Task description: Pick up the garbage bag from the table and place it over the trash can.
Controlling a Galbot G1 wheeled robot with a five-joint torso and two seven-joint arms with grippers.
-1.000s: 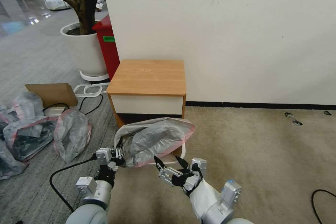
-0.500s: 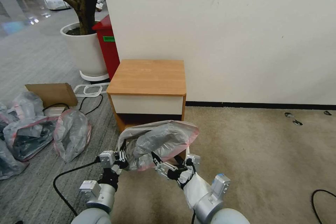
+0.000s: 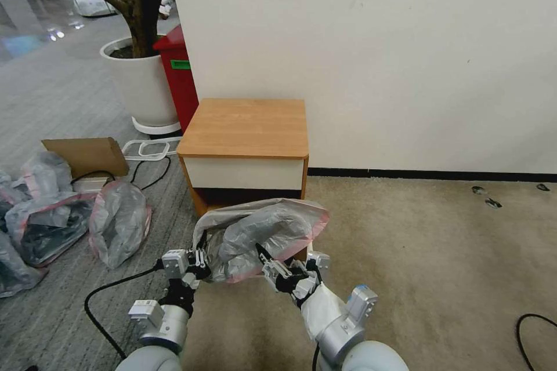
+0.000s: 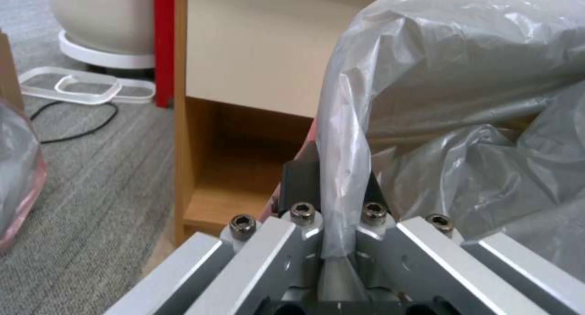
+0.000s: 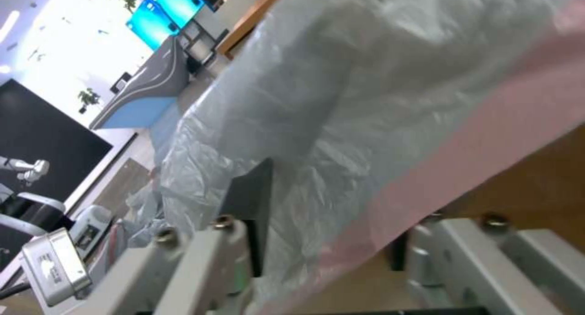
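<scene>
Left pincer point(image 3: 199, 259) clamps the flimsy, crinkly grey plastic garbage bag point(image 3: 264, 232) — right pincer point(image 3: 285, 269) gapes around its pinkish rim, the surest hold.

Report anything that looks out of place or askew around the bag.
The garbage bag sits bunched and lopsided, not spread open, pinched at one edge by the left gripper, with the right gripper at its pink rim. Stuffed bags litter the floor beside the table.
</scene>
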